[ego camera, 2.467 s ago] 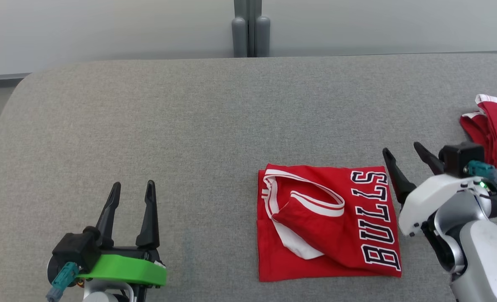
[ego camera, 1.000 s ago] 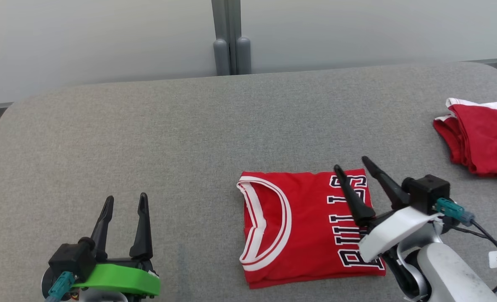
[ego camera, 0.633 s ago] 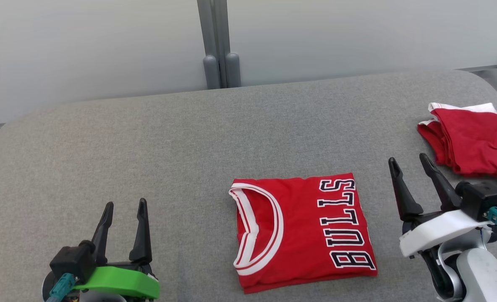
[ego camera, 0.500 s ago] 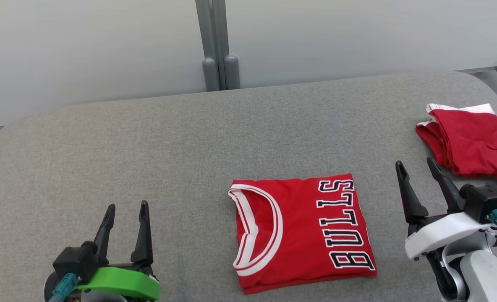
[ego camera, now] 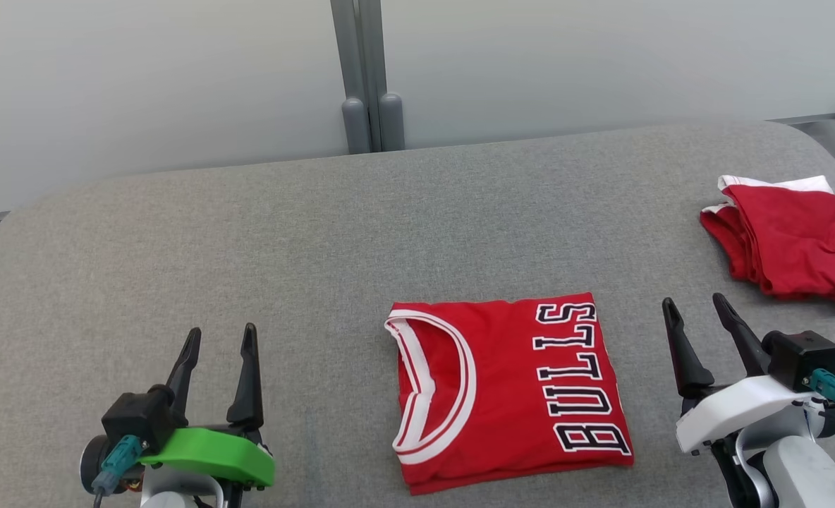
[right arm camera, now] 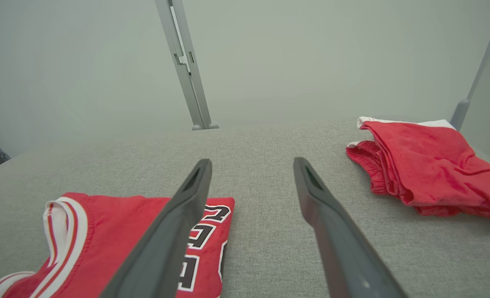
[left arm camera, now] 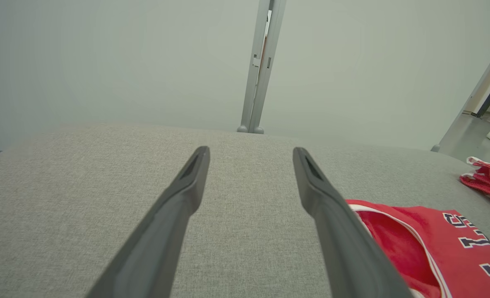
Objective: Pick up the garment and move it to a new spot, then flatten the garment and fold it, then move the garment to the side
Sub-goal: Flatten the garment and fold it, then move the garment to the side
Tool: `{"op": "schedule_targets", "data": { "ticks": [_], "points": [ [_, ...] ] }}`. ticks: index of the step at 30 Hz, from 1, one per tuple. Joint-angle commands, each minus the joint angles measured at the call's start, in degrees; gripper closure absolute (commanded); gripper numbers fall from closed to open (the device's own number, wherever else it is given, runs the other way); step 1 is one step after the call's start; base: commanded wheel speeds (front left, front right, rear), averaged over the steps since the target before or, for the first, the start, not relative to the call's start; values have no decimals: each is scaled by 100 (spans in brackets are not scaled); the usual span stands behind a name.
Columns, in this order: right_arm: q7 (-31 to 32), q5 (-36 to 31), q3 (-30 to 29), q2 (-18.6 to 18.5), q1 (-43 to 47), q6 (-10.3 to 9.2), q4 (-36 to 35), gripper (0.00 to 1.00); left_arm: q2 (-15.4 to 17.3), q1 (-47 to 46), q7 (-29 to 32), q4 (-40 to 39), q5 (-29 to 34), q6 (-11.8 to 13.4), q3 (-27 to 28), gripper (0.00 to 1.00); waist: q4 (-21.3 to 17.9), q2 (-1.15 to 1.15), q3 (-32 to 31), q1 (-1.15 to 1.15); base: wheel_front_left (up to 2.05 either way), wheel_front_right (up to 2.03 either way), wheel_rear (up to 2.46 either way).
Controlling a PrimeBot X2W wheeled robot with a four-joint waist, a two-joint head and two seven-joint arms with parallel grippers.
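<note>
My left claw [ego camera: 222,329] sits over the near-left part of the surface [ego camera: 283,247], its two dark fingers spread wide apart with grey cloth showing between them. My right claw [ego camera: 692,300] sits over the near-right part, fingers just as wide and gripping nothing. Between the two, closer to the right one, the jersey [ego camera: 509,391] lies flat on the near part of the surface, right of the middle, folded to a rough square. Its white-and-red collar trim is on its left side, and black BULLS lettering (it reads sideways from my head) runs down its right side. The jersey's right edge is near my right claw but apart from it, with a strip of grey cloth between. A second red garment [ego camera: 788,236], loosely folded with a white band at its far end, rests by the right edge toward the far-right corner, well apart from the jersey. From the jersey's left edge to the rounded far-left corner the cloth runs bare, and a broad bare band separates the jersey's far edge from the far edge of the surface. The surface is a grey woven covering with rounded far corners. Behind its far edge stands a pale panelled wall [ego camera: 142,85], and a grey post [ego camera: 364,70] meets that edge near its middle.
</note>
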Motion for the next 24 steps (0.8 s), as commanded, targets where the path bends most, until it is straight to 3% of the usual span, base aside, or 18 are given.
{"op": "schedule_targets", "data": {
  "ticks": [1,18,24],
  "points": [
    [-41,45,27,-18,-80,-1,55,0,15,-127,-14,34,55,10,2,0,-6,0,2,0,0,0,0],
    [-95,159,137,29,-179,-1,365,0,15,-165,-14,63,27,37,55,0,33,0,77,0,0,0,0],
    [617,326,402,23,-287,-1,563,0,15,-162,-14,26,29,54,-7,0,127,0,168,0,0,0,0]
  ]
}}
